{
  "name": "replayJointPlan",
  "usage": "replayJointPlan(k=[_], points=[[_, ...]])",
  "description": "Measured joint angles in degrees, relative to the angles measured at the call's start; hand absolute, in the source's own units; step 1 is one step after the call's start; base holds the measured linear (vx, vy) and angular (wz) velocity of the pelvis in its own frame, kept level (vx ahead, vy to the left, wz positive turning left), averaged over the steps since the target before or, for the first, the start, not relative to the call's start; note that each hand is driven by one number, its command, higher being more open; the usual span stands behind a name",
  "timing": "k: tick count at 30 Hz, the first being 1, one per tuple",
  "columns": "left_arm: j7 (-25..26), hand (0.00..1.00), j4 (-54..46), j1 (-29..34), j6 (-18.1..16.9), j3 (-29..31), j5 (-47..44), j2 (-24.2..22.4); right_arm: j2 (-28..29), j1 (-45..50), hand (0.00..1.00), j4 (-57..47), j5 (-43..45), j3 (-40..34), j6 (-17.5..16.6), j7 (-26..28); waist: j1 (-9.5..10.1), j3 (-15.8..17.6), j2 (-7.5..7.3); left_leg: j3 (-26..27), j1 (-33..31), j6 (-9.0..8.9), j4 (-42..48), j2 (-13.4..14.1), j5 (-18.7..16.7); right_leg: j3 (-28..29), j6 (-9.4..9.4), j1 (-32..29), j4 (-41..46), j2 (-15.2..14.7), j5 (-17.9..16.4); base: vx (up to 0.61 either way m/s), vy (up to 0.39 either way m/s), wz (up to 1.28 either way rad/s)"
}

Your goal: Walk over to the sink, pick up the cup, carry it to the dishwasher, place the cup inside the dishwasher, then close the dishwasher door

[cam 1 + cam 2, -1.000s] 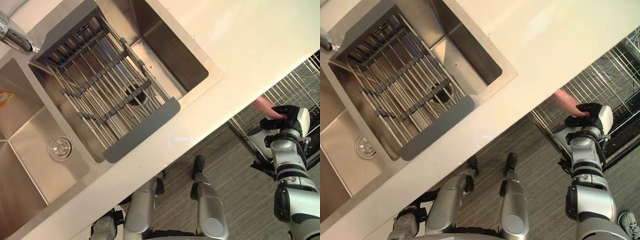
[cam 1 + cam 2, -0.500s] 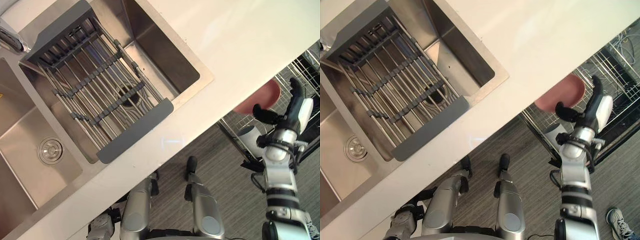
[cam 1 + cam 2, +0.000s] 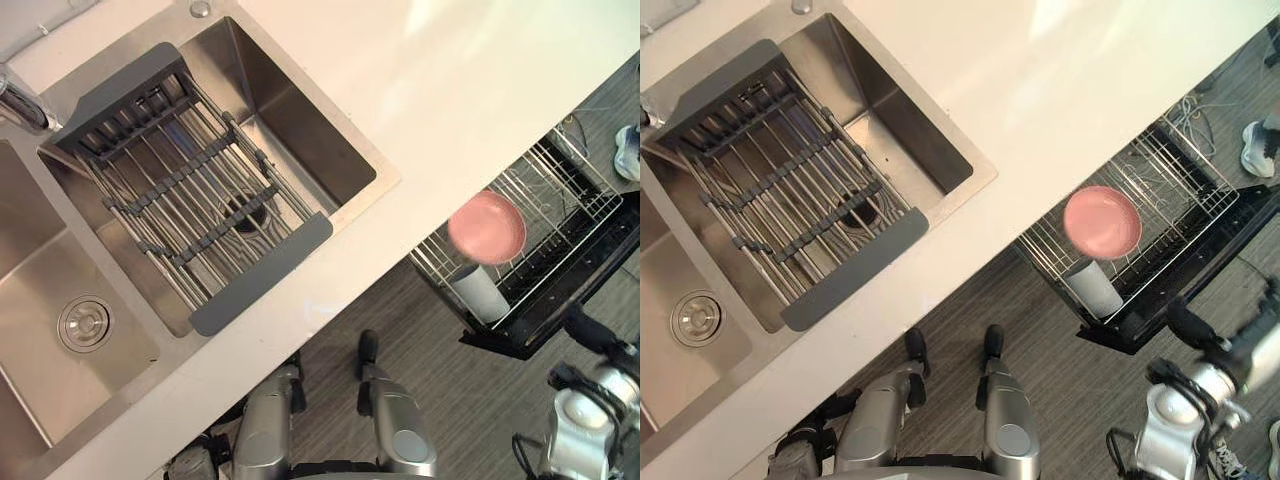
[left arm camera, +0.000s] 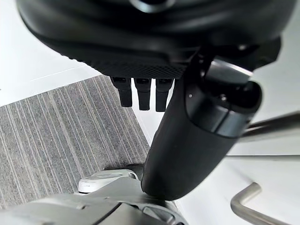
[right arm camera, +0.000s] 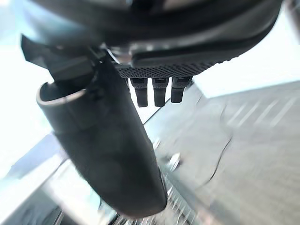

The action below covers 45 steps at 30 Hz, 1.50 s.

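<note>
- Pink cup (image 3: 487, 227) sits in the dishwasher rack (image 3: 575, 185), at the end of the rack nearest the bench (image 3: 470, 90). No hand is on it.
- From above the cup reads as a round pink disc; can't tell whether it is mouth up or mouth down.
- White tumbler (image 3: 478, 290) is in the same rack, just beside the pink cup, on the side away from the bench.
- The rack is pulled out over the black dishwasher door (image 3: 570, 285), and the door is open.
- Right hand (image 5: 159, 70): fingers (image 5: 160, 91) straight in its wrist view, thumb out to one side, nothing held. In the eye views it is at lower right, blurred, above the floor (image 3: 450, 400). It is past the door's outer edge and apart from the rack and the cup.
- Left hand (image 4: 140, 61): fingers straight, thumb standing out, nothing held. It hangs low at the robot's left side over the grey striped floor.
- Stainless sink (image 3: 310, 130) is set into the white bench at upper left and has two basins.
- A roll-up rack (image 3: 190, 190) with grey end strips lies across the basin nearer the dishwasher.
- The other basin has a round drain (image 3: 85, 322).
- Faucet (image 3: 20, 100) is at the far left edge.
- A person's shoe (image 3: 630, 150) is on the floor beyond the rack's far corner.
</note>
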Motion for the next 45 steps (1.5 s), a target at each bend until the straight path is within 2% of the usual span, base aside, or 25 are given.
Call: replayJointPlan(k=[4, 9, 13, 14, 17, 19, 20, 22, 27, 31, 34, 36, 38, 39, 41, 45], points=[[0.22, 0.90, 0.08, 1.18, 0.28, 0.19, -0.01, -0.40, 1.63, 2.65, 0.90, 2.74, 7.88, -0.32, -0.62, -0.38, 0.34, -1.29, -0.03, 0.51, 0.34, 0.26, 2.18, 0.93, -2.28, -0.14, -0.12, 0.75, 1.65, 0.14, -1.46, 0.02, 0.002, -0.04], [0.20, 0.90, 0.37, 0.73, 0.46, 1.17, -0.05, -1.11, 1.24, -0.01, 0.90, 12.95, 22.65, 0.03, -1.45, 4.67, 1.98, -2.00, 0.22, 1.72, -0.30, 0.09, 4.29, 1.99, -3.65, -0.11, -0.35, 0.43, 2.76, 0.35, -2.40, 0.00, 0.000, -0.01], [0.01, 0.90, 0.32, -0.08, 0.42, 1.03, -0.05, -1.03, -0.24, -3.26, 0.90, 16.21, 30.79, 2.32, -2.71, 8.78, 3.07, -2.01, 0.25, 1.94, -1.10, -0.05, 4.28, 1.97, -3.55, 0.23, -0.34, -0.65, 3.10, 0.35, -2.39, 0.00, 0.006, -0.02], [-0.13, 0.90, 0.33, -0.26, 0.42, 0.96, -0.06, -0.90, -1.67, -5.05, 0.90, 17.74, 32.88, 3.61, -2.99, 10.07, 3.32, -2.00, 0.26, 1.76, -1.46, -0.51, 4.25, 1.89, -3.23, 0.34, -0.34, -0.99, 3.12, 0.32, -2.39, 0.02, 0.015, 0.05], [-0.37, 0.90, 0.33, -1.00, 0.39, -0.08, -0.13, 0.00, -5.64, -10.77, 0.90, 23.13, 38.79, 6.79, -4.46, 11.24, 3.59, -1.87, 0.52, 0.55, -2.29, -0.13, 3.84, 1.52, -2.06, -0.35, -0.27, -1.78, 3.16, 0.07, -2.30, 0.02, 0.009, 0.13], [-1.00, 0.90, 0.30, -1.34, -0.25, -1.33, -0.24, 0.61, -8.39, -11.87, 0.90, 26.07, 42.59, 8.41, -6.88, 12.49, 3.74, -1.78, 0.68, -0.29, -2.46, -0.06, 1.86, 0.56, -0.39, -0.95, -0.17, -2.63, 3.15, -0.39, -2.24, 0.01, 0.006, 0.19], [-1.08, 0.90, 0.30, -1.40, -0.31, -1.39, -0.24, 0.62, -8.75, -11.92, 0.90, 26.22, 42.86, 8.68, -7.01, 12.57, 3.74, -1.73, 0.76, -0.39, -2.49, -0.05, 1.70, 0.46, -0.26, -1.03, -0.16, -2.67, 3.15, -0.45, -2.23, 0.00, 0.017, 0.23], [-1.68, 0.90, 0.30, -1.97, -0.79, -2.13, -0.20, 0.88, -11.73, -14.05, 0.90, 28.68, 48.78, 11.33, -10.09, 13.87, 3.28, -1.25, 1.58, -1.60, -2.70, 0.21, -0.10, -0.69, 1.37, -1.97, 0.09, -3.11, 3.09, -0.93, -1.92, -0.02, 0.027, 0.22], [-2.99, 0.90, -0.18, -3.63, -1.86, -3.53, -0.04, 0.73, -14.15, -21.52, 0.90, 32.47, 58.39, 14.63, -14.15, 15.93, 3.01, -0.25, 3.37, -4.50, -3.60, 0.21, -1.74, -1.70, 3.11, -3.56, -0.36, -3.17, 1.94, -1.21, -0.64, -0.09, 0.039, 0.18], [-3.76, 0.90, -0.98, -4.79, -2.31, -4.07, 0.12, -0.14, -15.83, -28.52, 0.90, 32.81, 62.53, 17.99, -15.10, 16.70, 3.25, 0.69, 5.11, -8.78, -4.31, -0.20, -3.69, -2.95, 4.37, -3.93, -0.50, -3.34, 0.34, -1.39, 0.03, -0.13, 0.057, 0.11], [-3.93, 0.90, -1.77, -5.84, -2.49, -4.17, 1.86, -0.36, -16.16, -34.14, 0.90, 32.67, 64.99, 21.26, -15.38, 19.18, 3.44, 1.18, 6.73, -11.79, -4.44, -0.80, -6.57, -3.32, 6.43, -5.36, -0.70, -3.52, -0.87, -0.92, 0.49, -0.08, -0.016, 0.22], [-4.06, 0.90, -2.39, -6.46, -2.58, -4.75, 2.27, -0.46, -16.23, -36.84, 0.90, 32.13, 67.44, 23.47, -15.96, 21.00, 4.41, 1.14, 8.11, -13.53, -4.27, -1.03, -8.93, -2.90, 8.58, -6.96, -1.26, -3.55, -1.15, -0.28, 1.05, -0.03, -0.075, 0.35], [-4.09, 0.90, -2.59, -6.71, -2.59, -4.97, 2.89, -0.45, -15.78, -38.08, 0.90, 32.08, 69.25, 24.67, -16.16, 22.21, 4.99, 1.23, 8.66, -14.56, -4.23, -1.35, -9.94, -2.38, 9.66, -7.98, -1.50, -3.55, -1.12, 0.26, 1.17, 0.01, -0.090, 0.26], [-4.10, 0.90, -2.57, -6.65, -2.53, -5.04, 3.25, -0.36, -14.19, -37.81, 0.90, 32.06, 69.62, 26.19, -16.46, 25.00, 4.99, 1.23, 8.76, -15.27, -4.15, -1.63, -10.61, -1.83, 11.09, -8.73, -1.62, -3.59, -0.98, 0.83, 1.26, 0.04, -0.106, 0.20], [-4.32, 0.90, -2.63, -6.70, -2.45, -5.30, 3.73, -0.64, -13.15, -37.80, 0.90, 32.14, 70.70, 26.25, -17.08, 24.96, 4.92, 1.25, 8.80, -15.58, -3.81, -1.69, -11.17, -1.58, 11.44, -9.01, -2.08, -3.62, -0.58, 1.08, 1.43, 0.05, -0.097, 0.07], [-4.94, 0.90, -3.92, -7.31, -2.58, -5.64, 4.99, -0.73, -15.16, -38.13, 0.90, 34.22, 69.16, 28.66, -15.92, 25.03, 4.92, 1.25, 8.80, -15.77, -3.32, -2.01, -11.23, -0.91, 11.48, -9.14, -2.77, -3.59, 0.36, 1.65, 0.83, 0.01, -0.067, 0.00]])
